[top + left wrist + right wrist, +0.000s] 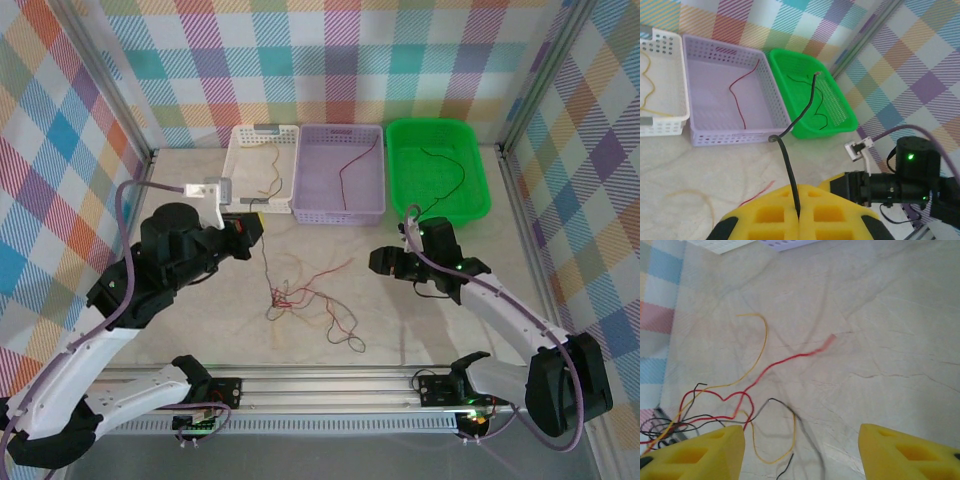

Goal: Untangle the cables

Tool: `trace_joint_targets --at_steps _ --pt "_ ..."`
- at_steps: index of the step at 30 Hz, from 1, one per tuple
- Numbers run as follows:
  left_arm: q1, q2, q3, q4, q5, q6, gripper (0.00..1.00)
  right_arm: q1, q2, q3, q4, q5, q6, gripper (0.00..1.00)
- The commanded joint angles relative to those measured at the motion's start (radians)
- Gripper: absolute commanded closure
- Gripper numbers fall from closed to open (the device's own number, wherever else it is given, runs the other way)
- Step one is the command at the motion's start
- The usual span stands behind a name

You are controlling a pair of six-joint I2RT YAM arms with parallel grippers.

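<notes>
The tangle of cables (290, 295) (red, yellow-orange and black) lies mid-table (400, 330) between the arms, and the right gripper (801, 450) is spread wide above its right side. The left gripper (799, 200) pinches one black cable (787, 165), which crosses the left wrist view in front of the lilac basket (300, 180) and green basket (478, 170) — each holding one strand.

**pixelpete:** Table (400, 330) looks like matt, marble-veined laminate or stone, can't tell which tbh.

**wirenut:** Yeah. At 12 o'clock the white basket (236, 165), lilac basket (340, 215) and green basket (430, 123) are all perforated plastic, the green one shiniest. Walls (300, 60) look like checked cloth, and the rail (330, 385) at 6 o'clock is bare metal. Left gripper (798, 212) pads (765, 217) are matt yellow and foamy-looking. The black cable (787, 170) has smooth, slightly shiny sheathing.
</notes>
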Motion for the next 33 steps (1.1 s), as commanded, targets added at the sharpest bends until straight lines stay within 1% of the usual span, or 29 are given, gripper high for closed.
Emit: trace_joint_targets --at_steps 1,5,8,10,14,17,18,19,21,23,25,27,29,33 --pt "0.011 0.054 0.063 -0.042 0.024 0.04 1.0 0.067 0.002 -0.051 0.133 -0.118 -0.026 0.36" --pt "0.012 0.106 0.109 -0.036 0.048 0.052 1.0 0.227 0.081 -0.041 0.179 -0.09 -0.076 0.33" --pt "0.016 0.147 0.138 -0.029 0.059 0.057 1.0 0.313 0.15 -0.042 0.268 -0.11 -0.071 0.33" --pt "0.02 0.173 0.16 -0.028 0.065 0.064 1.0 0.354 0.177 -0.045 0.313 -0.096 -0.072 0.32" --pt "0.029 0.208 0.192 -0.038 0.066 0.073 1.0 0.388 0.242 -0.042 0.363 -0.087 -0.067 0.31" --pt "0.037 0.217 0.204 -0.043 0.068 0.074 1.0 0.423 0.297 -0.022 0.366 -0.086 -0.071 0.33" --pt "0.04 0.218 0.206 -0.044 0.067 0.074 1.0 0.432 0.311 -0.018 0.367 -0.077 -0.068 0.37" --pt "0.044 0.219 0.208 -0.046 0.068 0.076 1.0 0.435 0.32 -0.021 0.38 -0.072 -0.06 0.44" --pt "0.051 0.219 0.214 -0.052 0.068 0.079 1.0 0.434 0.338 -0.021 0.381 -0.057 -0.051 0.62" --pt "0.062 0.215 0.227 -0.07 0.058 0.087 1.0 0.435 0.348 -0.007 0.328 -0.022 -0.056 0.8" --pt "0.078 0.204 0.246 -0.095 0.043 0.102 1.0 0.434 0.335 0.008 0.243 0.03 -0.069 0.93" --pt "0.099 0.19 0.266 -0.126 0.023 0.12 1.0 0.43 0.289 0.021 0.137 0.129 -0.078 0.99" --pt "0.126 0.169 0.283 -0.167 0.002 0.133 1.0 0.39 0.223 0.031 -0.003 0.242 -0.054 1.0" --pt "0.179 0.128 0.295 -0.235 -0.031 0.148 1.0 0.209 0.052 0.004 -0.157 0.26 -0.011 1.0"
